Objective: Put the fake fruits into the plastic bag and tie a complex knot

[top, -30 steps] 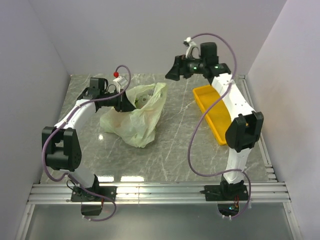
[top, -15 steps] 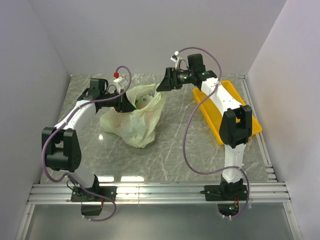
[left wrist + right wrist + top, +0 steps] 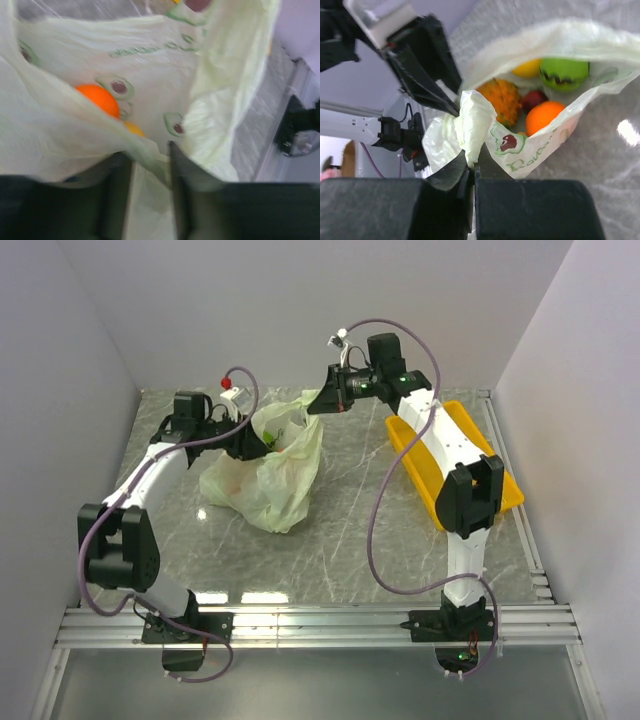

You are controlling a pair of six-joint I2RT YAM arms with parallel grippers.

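Right gripper [image 3: 471, 165] first: its jaws are pinched fully together on a bunched fold of the thin, crinkly, translucent pale-green plastic bag [image 3: 270, 475], and in the overhead view it holds that rim up at the bag's 1 o'clock corner. Just past the pinch, the mouth gapes towards the wrist camera, and the fake fruits sit inside it: a round orange ball [image 3: 542, 117], a green apple [image 3: 565, 73], a yellow lemon [image 3: 531, 68], a dark plum [image 3: 532, 98] and a spiky orange-and-green pineapple-like piece [image 3: 502, 100]. Across the opening, at the bag's 9 o'clock rim, sits the left gripper [image 3: 147, 156]. Its dark fingers [image 3: 176, 190] stand part open with a visible gap, and bag film drapes loosely between them rather than being clamped. So the mouth's long axis runs roughly 8 o'clock to 2 o'clock, from one gripper to the other, with each arm nearest its own side of the rim. With the fruit seemingly all bagged, the knot looks like the next job, and that calls for the left side to get a firm hold before the two rims come together. The yellow rectangular tray [image 3: 415, 440] lies well apart at the bag's 3 o'clock.
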